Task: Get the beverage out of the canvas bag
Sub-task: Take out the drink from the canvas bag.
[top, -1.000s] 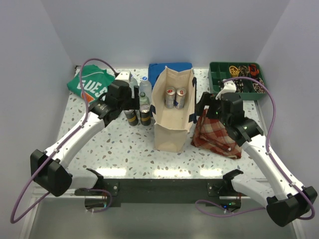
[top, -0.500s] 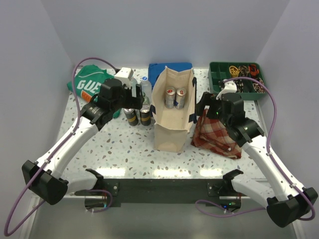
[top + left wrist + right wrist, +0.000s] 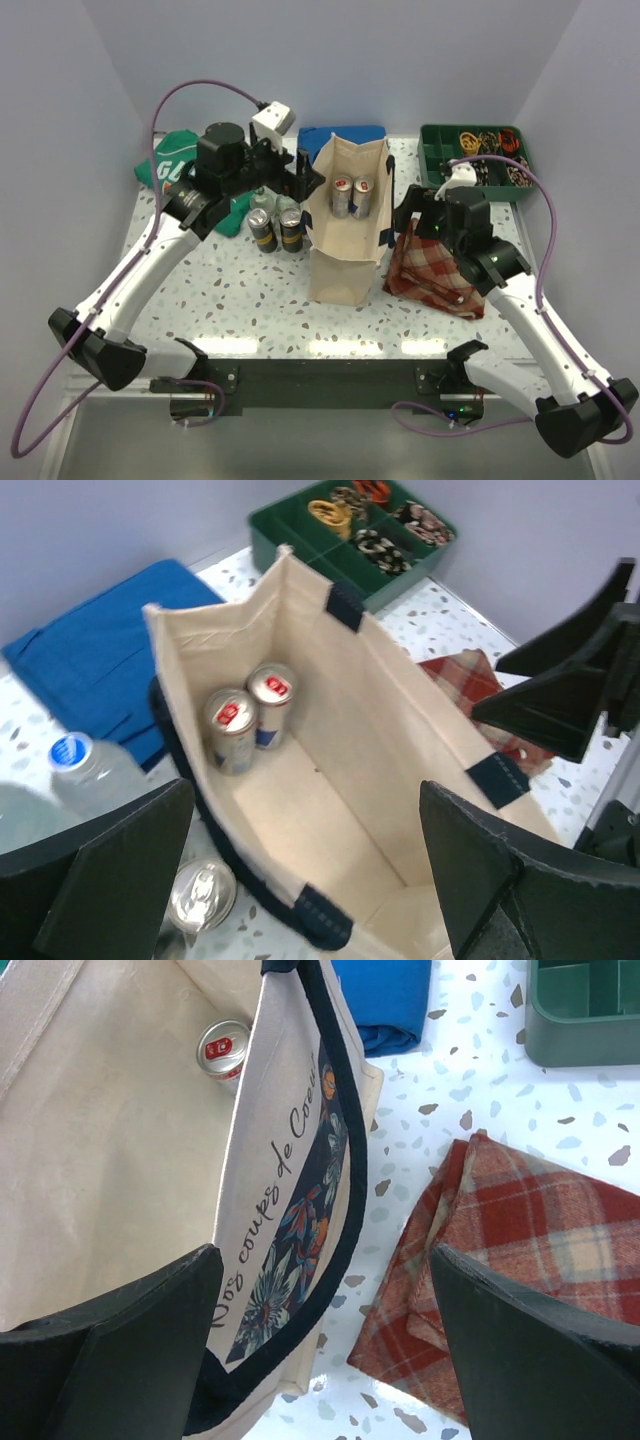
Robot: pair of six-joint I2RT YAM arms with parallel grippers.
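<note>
The cream canvas bag (image 3: 345,225) stands upright at the table's middle, mouth open. Two silver beverage cans with red tops (image 3: 351,196) stand inside at its far end; they show in the left wrist view (image 3: 248,715), and one shows in the right wrist view (image 3: 223,1048). My left gripper (image 3: 306,176) is open and empty, hovering at the bag's left rim, looking down into the bag (image 3: 360,770). My right gripper (image 3: 405,215) is open and empty beside the bag's printed right wall (image 3: 290,1220), its jaws standing to the right of the wall and navy handle.
Two dark cans (image 3: 277,228) and clear water bottles (image 3: 85,770) stand left of the bag. A red plaid cloth (image 3: 435,270) lies on the right, a blue cloth (image 3: 340,138) behind the bag, a green shirt (image 3: 170,170) at the far left, and a green tray (image 3: 475,155) at the far right.
My left gripper has risen from the cans and bottles left of the bag and swung right to the bag's left rim. The right arm has not moved.
</note>
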